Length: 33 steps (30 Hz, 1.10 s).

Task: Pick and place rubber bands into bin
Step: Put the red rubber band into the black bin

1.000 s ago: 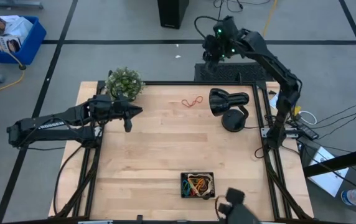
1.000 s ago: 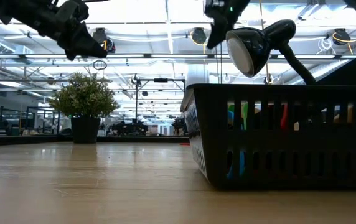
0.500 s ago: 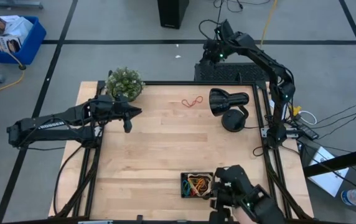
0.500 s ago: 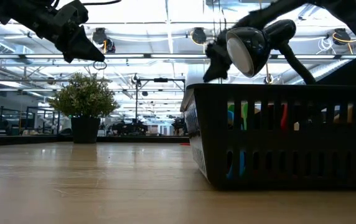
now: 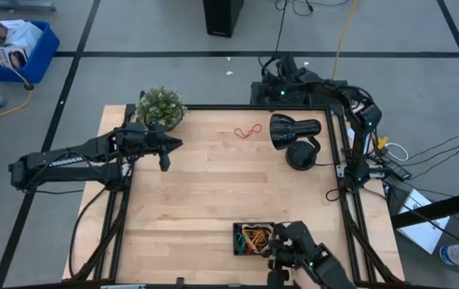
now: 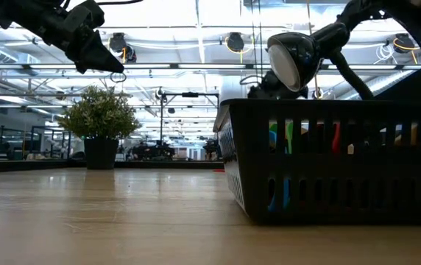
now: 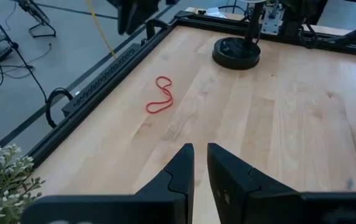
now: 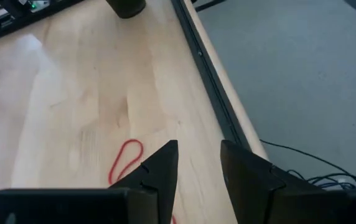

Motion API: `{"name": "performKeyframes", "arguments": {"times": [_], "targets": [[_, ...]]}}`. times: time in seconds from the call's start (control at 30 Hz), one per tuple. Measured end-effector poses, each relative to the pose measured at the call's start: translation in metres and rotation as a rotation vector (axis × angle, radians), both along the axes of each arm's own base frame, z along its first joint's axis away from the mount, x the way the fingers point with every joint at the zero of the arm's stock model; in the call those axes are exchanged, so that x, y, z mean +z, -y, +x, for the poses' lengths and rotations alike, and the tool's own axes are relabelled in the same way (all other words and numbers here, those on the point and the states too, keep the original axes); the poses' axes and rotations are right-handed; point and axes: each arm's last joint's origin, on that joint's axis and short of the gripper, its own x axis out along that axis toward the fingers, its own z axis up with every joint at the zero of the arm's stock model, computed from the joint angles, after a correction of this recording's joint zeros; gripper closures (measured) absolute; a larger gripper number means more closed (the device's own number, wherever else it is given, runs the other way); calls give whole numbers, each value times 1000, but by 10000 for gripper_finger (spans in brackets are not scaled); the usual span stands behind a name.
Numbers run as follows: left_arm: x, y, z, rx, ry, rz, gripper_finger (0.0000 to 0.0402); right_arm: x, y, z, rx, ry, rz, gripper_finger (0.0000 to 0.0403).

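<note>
Loose band: one red rubber band (image 5: 248,131) lies flat on the bare wood near the far edge of the table (image 5: 197,201), twisted into a narrow figure-of-eight. Also seen in the left wrist view (image 7: 161,102) and, in part, in the right wrist view (image 8: 126,161).
Bin: small black bin (image 5: 253,239) sits at the near edge, a little right of centre. It holds a tangle of rubber bands (image 5: 254,237), orange, red, green and yellow showing. In the low view its slatted wall (image 6: 335,158) fills the right side, with coloured bands glimpsed through the slots.
Right gripper: right gripper (image 8: 198,163) hangs over the far edge of the table, just beyond the red band; fingers spread with a clear gap, nothing between them. From above, the arm folds in from the right rail to that far edge (image 5: 282,76).
Left gripper: left gripper (image 7: 200,163) is held above the left part of the table, well apart from the red band, pointing right toward it. Fingers almost pressed together, only a thin slit, holding nothing. Seen from above at (image 5: 175,144).
Lamp: black desk lamp (image 5: 294,132) stands right of the red band, near it, head facing left.
Plant: small potted plant (image 5: 160,106) at the far left corner, just beyond the left gripper.
Near edge: a dark jointed object (image 5: 306,261) beside the bin, to its right; cannot tell what it is.
</note>
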Motion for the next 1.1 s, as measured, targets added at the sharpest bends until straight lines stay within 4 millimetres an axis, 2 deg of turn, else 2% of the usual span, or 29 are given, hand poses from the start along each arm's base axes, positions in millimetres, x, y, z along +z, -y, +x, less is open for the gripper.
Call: {"name": "performKeyframes", "arguments": {"times": [0.13,0.3,0.4,0.57,0.77,0.83,0.97,1.1], "targets": [[0,0,0,-1,0,4,350,-20,-8,-4,-8,-17,37,287],[0,0,0,-1,0,4,350,-35,-13,-10,-22,-33,81,287],[0,0,0,-1,0,4,350,-35,-11,-15,7,38,144,287],[0,0,0,0,1,1,350,-26,3,-26,23,198,197,287],[-1,0,0,5,-2,-12,350,-27,14,-36,-42,195,169,287],[-1,0,-1,1,-13,-5,350,-32,15,-36,-48,190,188,287],[-1,0,-1,-2,-15,-1,350,-57,13,-27,-44,138,225,287],[-1,0,-1,-2,-16,-1,350,-73,7,-12,-32,55,132,287]]}}
